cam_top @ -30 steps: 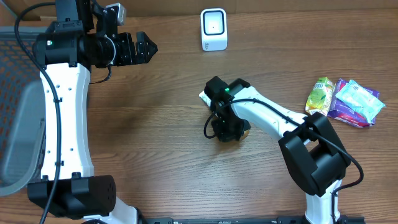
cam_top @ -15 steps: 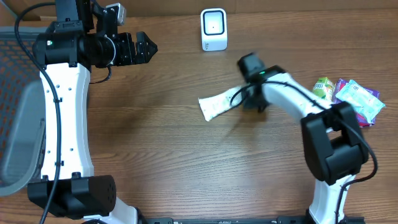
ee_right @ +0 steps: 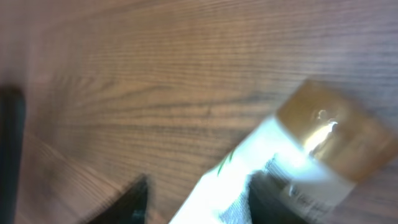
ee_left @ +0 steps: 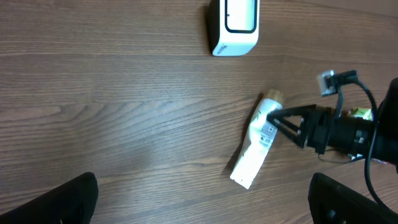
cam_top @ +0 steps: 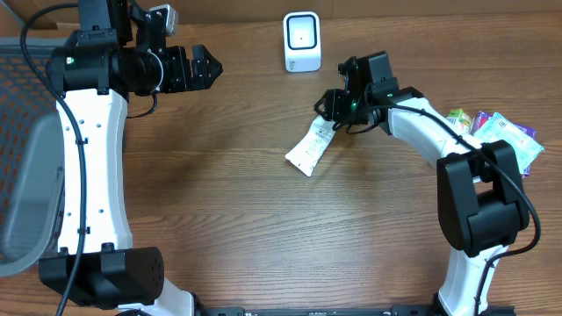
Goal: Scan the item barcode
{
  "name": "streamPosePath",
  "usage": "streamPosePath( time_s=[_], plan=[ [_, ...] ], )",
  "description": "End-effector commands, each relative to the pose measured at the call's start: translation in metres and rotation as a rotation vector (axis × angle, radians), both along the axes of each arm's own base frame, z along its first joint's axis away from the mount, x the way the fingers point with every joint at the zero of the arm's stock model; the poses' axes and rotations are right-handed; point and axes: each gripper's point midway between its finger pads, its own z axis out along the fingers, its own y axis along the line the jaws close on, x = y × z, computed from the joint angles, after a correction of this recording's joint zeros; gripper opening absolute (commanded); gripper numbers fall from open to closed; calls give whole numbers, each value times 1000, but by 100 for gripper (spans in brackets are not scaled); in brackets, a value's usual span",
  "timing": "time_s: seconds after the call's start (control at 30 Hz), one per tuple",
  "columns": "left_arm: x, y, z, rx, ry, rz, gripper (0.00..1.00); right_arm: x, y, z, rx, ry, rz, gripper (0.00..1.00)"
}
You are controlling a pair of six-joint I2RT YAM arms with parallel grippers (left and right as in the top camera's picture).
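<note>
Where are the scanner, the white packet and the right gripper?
scanner (cam_top: 302,40), overhead view, on its front face.
white packet (cam_top: 309,150), overhead view, mid-body.
right gripper (ee_left: 275,118), left wrist view, between the fingertips.

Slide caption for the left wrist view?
Right gripper at the tip of a white tube lying near the scanner.

Bright, even light from above casts only soft shadows on the table (cam_top: 228,228), and the right wrist view is badly blurred, with glare on the gold end of the packet (ee_right: 301,155).
</note>
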Motion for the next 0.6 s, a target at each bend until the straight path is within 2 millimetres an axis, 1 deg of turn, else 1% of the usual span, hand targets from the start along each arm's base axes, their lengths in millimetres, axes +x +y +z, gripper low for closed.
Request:
streamPosePath(
  time_s=[0.0,0.07,0.17,0.2,0.23,0.27,0.33,0.37,0.4,0.47,0.53,0.57],
  plan=[
    [0,-5,-1,-3,3,-9,100,3,-8,23,64,19,-63,64],
    [0,-5,-1,-3,3,-9,100,5,-13,53,86,-24,-82,69],
    [0,-5,-1,-3,3,-9,100,-1,-20,101,91,-105,-104,77],
    [0,-5,-1,-3,3,-9,100,-4,-27,111,76,-104,-150,82],
    [0,-5,-1,-3,3,-9,99,-9,-35,114,53,-77,-221,88],
    [0,-5,-1,-3,3,-9,100,-14,-46,112,24,-30,-319,100],
    [0,-5,-1,-3,3,-9,100,-27,-66,99,-19,94,-509,100],
    [0,-5,-1,-3,3,-9,100,-38,-72,89,-33,174,-596,100],
    [0,-5,-1,-3,3,-9,100,-47,-74,77,-43,244,-649,100],
    [0,-5,-1,-3,3,-9,99,-58,-67,60,-51,319,-654,100],
    [0,-5,-1,-3,3,-9,99,-65,-54,43,-44,356,-615,100],
    [0,-5,-1,-3,3,-9,100,-68,-43,34,-29,367,-584,98]
  ],
)
